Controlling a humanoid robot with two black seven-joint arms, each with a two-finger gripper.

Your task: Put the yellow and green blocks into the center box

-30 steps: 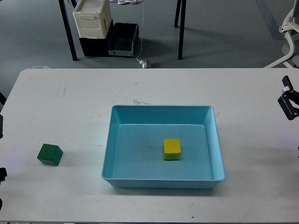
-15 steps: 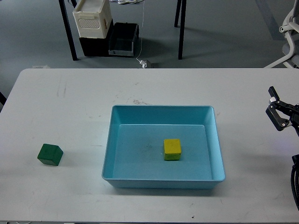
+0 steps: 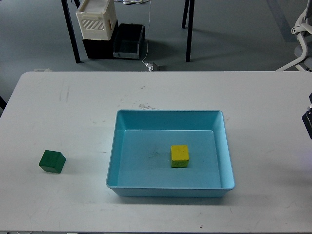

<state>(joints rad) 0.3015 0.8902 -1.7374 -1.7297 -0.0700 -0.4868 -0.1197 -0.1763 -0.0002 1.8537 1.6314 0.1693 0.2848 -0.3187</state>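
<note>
A yellow block [image 3: 179,156] lies inside the light blue box [image 3: 113,156] in the middle of the white table. A green block [image 3: 52,161] sits on the table at the left, apart from the box. Only a small dark part of my right gripper [image 3: 308,119] shows at the right edge; its fingers cannot be told apart. My left gripper is out of view.
The white table [image 3: 73,107] spans the view. Beyond its far edge are black table legs [image 3: 71,34], a white crate on black bins [image 3: 97,19] on the floor, and a white chair base [image 3: 302,34] at the top right.
My right gripper has drawn back to the right, almost out of the view. Parts of my left arm at the left edge a second ago are gone. The blocks have not moved.
</note>
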